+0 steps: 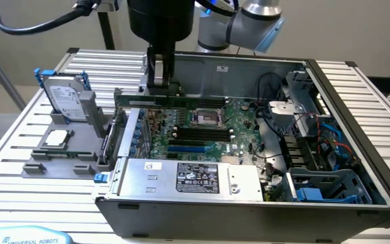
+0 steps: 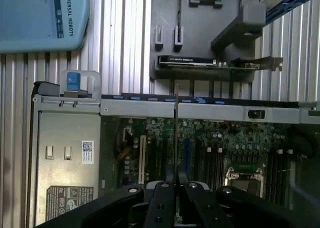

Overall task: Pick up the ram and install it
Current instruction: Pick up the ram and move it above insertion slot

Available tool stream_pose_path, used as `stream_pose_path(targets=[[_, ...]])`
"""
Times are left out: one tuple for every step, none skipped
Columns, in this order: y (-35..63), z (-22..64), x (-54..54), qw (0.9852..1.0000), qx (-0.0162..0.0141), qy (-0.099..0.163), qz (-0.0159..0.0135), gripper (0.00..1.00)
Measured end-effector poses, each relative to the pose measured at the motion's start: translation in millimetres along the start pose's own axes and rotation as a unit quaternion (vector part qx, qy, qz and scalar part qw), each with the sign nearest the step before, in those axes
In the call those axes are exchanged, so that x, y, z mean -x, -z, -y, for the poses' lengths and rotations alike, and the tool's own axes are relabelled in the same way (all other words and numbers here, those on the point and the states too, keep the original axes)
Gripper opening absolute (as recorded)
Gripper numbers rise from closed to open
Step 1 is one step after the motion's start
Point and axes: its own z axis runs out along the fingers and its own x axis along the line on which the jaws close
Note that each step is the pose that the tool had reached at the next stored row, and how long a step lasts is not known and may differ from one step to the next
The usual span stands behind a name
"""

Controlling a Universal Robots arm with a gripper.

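**Holding ram over the open case: risk notes**

Ram [image 1: 130, 95] sits in the upper centre of the exterior view. Its long edge is roughly level, and it hangs above the far side of the motherboard [image 1: 246, 124], close to the rear wall of the case [image 1: 263, 68]. Tool [image 1: 161, 87] is clamped on it at about mid-length. The wrist view shows the stick edge-on as a thin line [image 2: 176, 133] pinched between the two fingers [image 2: 167, 177]. The black memory slots [image 1: 198, 133] lie nearer frame centre, apart from the ram and below it.

Judged risks:
- Lateral offset. The stick's edge runs parallel to the slots [image 2: 202, 163], but I cannot tell which slot it lines up with. A small miss would land the contact edge on a slot wall.
- Notch direction is not readable here. If the stick is reversed, pressing could damage the slot or the board.
- Latch position at the slot ends cannot be made out. Closed latches would block seating.
- A single mid-length pinch on a thin board means uneven resistance could pivot or slip it, seating one end first.
- Crowding. The processor socket [image 1: 207, 118] is just beside the slots, and cables [image 1: 269, 84] are in the upper right, so a drifting approach could snag or strike them.
- The graphics card [image 2: 215, 63] and hard drive [image 1: 66, 96] stand on the desk [image 1: 385, 147] fixture, well apart, and are no concern.
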Motion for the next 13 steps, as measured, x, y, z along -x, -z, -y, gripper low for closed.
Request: stream_pose_path(targets=[[-0.5,4.7,0.2,1.0,0.0,0.0,0.0001,0.13],[-0.9,9.2,0.3,1.0,0.0002,0.0,0.0,0.13],[-1.5,14.0,0.6,1.0,0.0003,0.0,0.0001,0.13],[-2.3,18.7,1.0,1.0,0.0003,0.0,0.0,0.13],[-3.4,23.1,1.7,1.0,0.0003,0.0,0.0,0.13],[-4.8,27.8,2.7,1.0,0.0003,0.0,0.0,0.13],[-6.2,32.4,3.7,1.0,0.0003,0.0,0.0,0.13],[-7.8,37.2,4.7,1.0,0.0003,0.0,0.0001,0.13],[-9.3,41.7,5.8,1.0,0.0003,0.0,0.0,0.13],[-11.0,46.3,7.3,1.0,0.0003,0.0,0.0001,0.13],[-12.7,51.0,9.1,1.0,0.0003,0.0,0.0,0.13],[-14.5,55.4,11.3,1.0,0.0003,0.0,0.0001,0.13],[-16.2,59.5,13.7,1.0,0.0004,0.0,0.0,0.13]])
